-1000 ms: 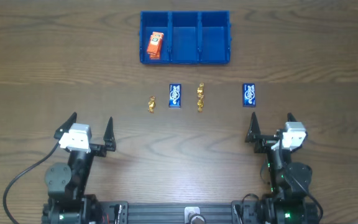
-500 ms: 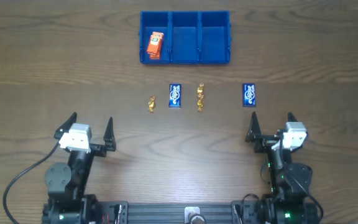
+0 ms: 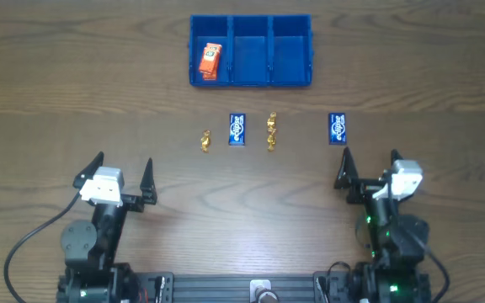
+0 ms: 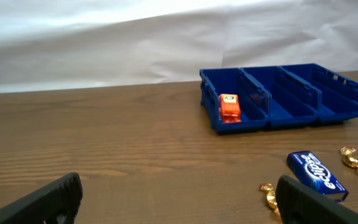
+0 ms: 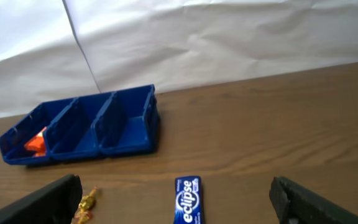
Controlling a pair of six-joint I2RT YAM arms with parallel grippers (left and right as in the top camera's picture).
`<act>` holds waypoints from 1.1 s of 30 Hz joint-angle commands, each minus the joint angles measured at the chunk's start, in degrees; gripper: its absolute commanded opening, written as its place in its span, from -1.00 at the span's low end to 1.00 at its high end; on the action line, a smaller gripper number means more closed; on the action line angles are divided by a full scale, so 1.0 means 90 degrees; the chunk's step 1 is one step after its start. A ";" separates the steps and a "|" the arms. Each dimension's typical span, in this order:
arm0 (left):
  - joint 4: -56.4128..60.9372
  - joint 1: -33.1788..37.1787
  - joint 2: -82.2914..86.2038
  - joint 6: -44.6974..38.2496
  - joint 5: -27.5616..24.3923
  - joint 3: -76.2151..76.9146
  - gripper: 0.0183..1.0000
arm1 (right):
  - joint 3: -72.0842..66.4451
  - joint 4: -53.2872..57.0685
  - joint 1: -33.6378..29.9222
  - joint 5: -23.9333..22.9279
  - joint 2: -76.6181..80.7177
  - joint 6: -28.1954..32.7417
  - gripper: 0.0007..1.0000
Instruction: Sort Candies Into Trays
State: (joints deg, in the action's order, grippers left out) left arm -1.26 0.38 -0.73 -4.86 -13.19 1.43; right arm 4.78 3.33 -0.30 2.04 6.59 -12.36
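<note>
A blue three-compartment tray [image 3: 251, 82] stands at the far middle of the table, with an orange candy pack [image 3: 210, 59] in its left compartment. In front of it lie a small gold candy [image 3: 206, 140], a blue gum pack [image 3: 237, 129], a pair of gold candies [image 3: 271, 131] and a second blue gum pack [image 3: 338, 128]. My left gripper [image 3: 124, 170] is open, raised at the near left, well short of the candies. My right gripper [image 3: 369, 164] is open just in front of the right gum pack [image 5: 187, 200]. The left wrist view shows the tray [image 4: 297, 115], the orange pack [image 4: 229, 107] and the left gum pack [image 4: 316, 175].
Bare wooden tabletop surrounds the candies and both arms. A white backdrop rises behind the tray in both wrist views. The tray's middle and right compartments hold nothing.
My right arm has only just started to move. The left arm and all candies are unchanged.
</note>
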 commanded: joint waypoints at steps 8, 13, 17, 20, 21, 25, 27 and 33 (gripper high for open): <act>-0.0211 0.0039 0.0058 -0.0100 -0.0036 -0.0129 1.00 | 0.5627 0.3738 -0.0158 0.0537 0.5219 0.1163 1.00; -0.0211 0.0039 0.0058 -0.0100 -0.0039 -0.0129 1.00 | 0.7274 0.5136 -0.0146 0.0406 0.7538 0.1547 1.00; -0.0211 0.0039 0.0058 -0.0100 -0.0036 -0.0129 1.00 | 0.7514 0.5384 -0.0095 0.0398 0.8871 0.1547 1.00; -0.0211 0.0039 0.0058 -0.0100 -0.0039 -0.0129 1.00 | 0.7514 0.5319 0.0010 0.0396 0.9743 0.1547 1.00; -0.0211 0.0039 0.0058 -0.0100 -0.0039 -0.0129 1.00 | 0.7514 0.5263 0.0051 0.0396 0.9947 0.1545 1.00; -0.0211 0.0039 0.0058 -0.0100 -0.0039 -0.0129 1.00 | 0.7514 0.4991 0.0240 0.0202 1.0656 0.1435 1.00; -0.0211 0.0039 0.0058 -0.0100 -0.0039 -0.0129 0.99 | 0.7514 0.4918 0.0291 -0.0029 1.0902 0.1297 1.00; -0.0211 0.0039 0.0058 -0.0100 -0.0039 -0.0129 1.00 | 0.7514 0.4845 0.0323 -0.0124 1.1319 0.1180 1.00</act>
State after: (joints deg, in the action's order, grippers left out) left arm -1.39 0.38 -0.58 -4.97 -13.17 1.50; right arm 71.75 47.07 2.55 2.59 107.07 -0.40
